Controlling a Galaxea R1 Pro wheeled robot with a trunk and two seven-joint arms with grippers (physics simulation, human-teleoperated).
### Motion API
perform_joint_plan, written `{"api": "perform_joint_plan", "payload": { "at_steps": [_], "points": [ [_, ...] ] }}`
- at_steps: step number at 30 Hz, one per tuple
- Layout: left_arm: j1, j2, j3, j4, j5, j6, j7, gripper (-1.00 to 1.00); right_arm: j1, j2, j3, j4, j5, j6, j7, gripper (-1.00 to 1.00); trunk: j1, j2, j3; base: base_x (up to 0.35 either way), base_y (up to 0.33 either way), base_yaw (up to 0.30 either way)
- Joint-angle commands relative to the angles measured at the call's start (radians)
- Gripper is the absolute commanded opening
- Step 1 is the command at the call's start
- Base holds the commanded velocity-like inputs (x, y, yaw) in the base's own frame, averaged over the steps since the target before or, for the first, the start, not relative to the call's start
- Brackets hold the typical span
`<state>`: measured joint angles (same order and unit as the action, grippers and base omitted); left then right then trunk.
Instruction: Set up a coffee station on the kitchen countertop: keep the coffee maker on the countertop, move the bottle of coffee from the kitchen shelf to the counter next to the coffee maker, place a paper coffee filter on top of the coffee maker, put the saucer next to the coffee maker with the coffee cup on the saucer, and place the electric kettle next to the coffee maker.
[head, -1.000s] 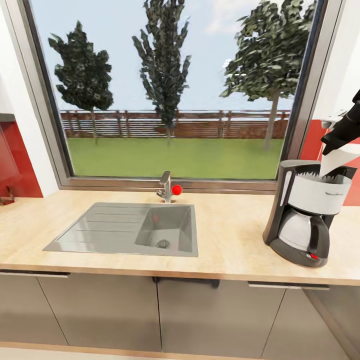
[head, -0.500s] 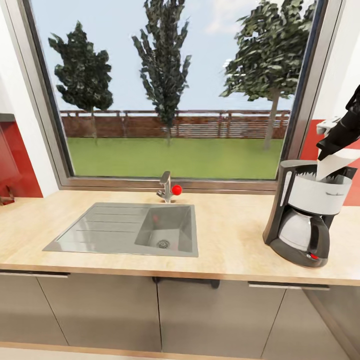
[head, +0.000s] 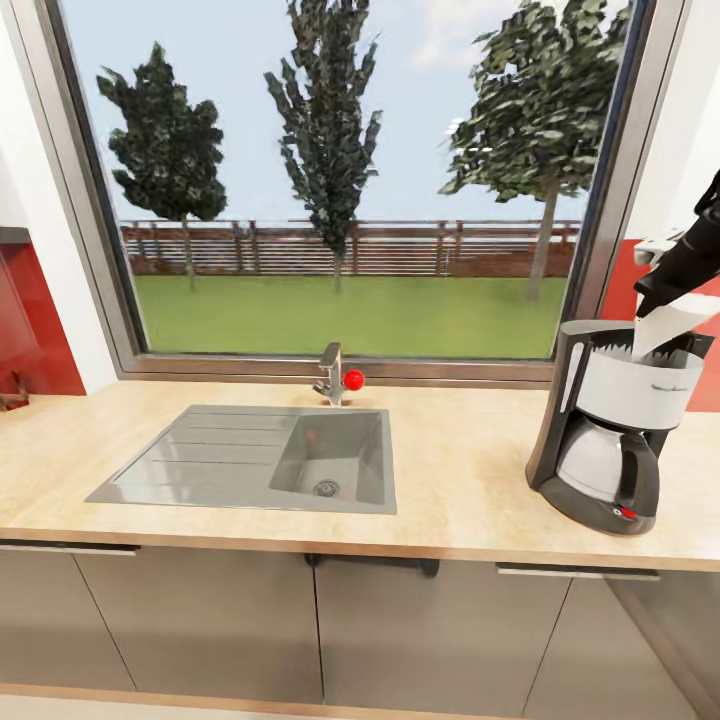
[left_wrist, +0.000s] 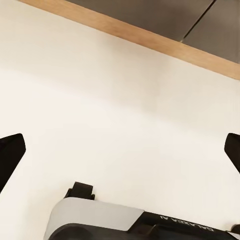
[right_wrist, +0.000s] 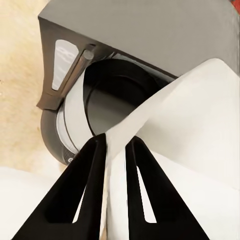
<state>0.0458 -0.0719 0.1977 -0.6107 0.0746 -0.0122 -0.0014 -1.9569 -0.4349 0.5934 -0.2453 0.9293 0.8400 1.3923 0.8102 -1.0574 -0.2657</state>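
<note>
White paper coffee filter (right_wrist: 175, 125) in right gripper (right_wrist: 116, 145) over coffee maker (head: 610, 425).

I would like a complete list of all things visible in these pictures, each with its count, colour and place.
countertop: one, light wood, running across the head view over grey cabinet fronts.
sink: one, grey metal, set into the countertop left of centre.
faucet: one, metal with a red knob, behind the sink.
window: one, grey frame, behind the counter, showing trees, fence and lawn.
coffee maker: one, black with white panel and pale carafe, at the right of the countertop.
paper coffee filter: one, white, at the coffee maker's open top.
left end effector: black fingertips wide apart, over a pale surface.
right end effector: black, pinching the filter's edge above the coffee maker.
</note>
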Motion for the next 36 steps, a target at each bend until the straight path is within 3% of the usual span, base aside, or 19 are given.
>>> {"api": "perform_joint_plan", "payload": {
  "at_steps": [1,8,9,36],
  "points": [
    [0.0,-0.001,0.001,-0.001,0.008,-0.001,0.0,1.0,-0.006,0.0,-0.004,-0.003,0.009,0.014,0.01,-1.0,0.0,-0.001,-0.001,0.0,0.0,0.0],
    [0.0,-0.002,0.002,-0.001,0.008,-0.001,0.0,1.0,-0.025,-0.001,-0.004,-0.005,0.008,0.027,0.014,-1.0,0.0,-0.001,-0.001,0.0,0.0,0.0],
    [0.0,-0.002,0.002,-0.001,0.008,-0.001,0.0,1.0,-0.025,-0.002,-0.004,-0.005,0.008,0.15,0.014,-1.0,0.0,-0.001,-0.001,0.0,0.0,0.0],
    [0.0,-0.002,0.002,-0.001,0.008,-0.001,0.0,1.0,-0.027,-0.001,0.001,-0.006,0.01,0.154,0.012,-1.0,0.0,-0.001,-0.001,0.0,0.0,0.0]
  ]
}}
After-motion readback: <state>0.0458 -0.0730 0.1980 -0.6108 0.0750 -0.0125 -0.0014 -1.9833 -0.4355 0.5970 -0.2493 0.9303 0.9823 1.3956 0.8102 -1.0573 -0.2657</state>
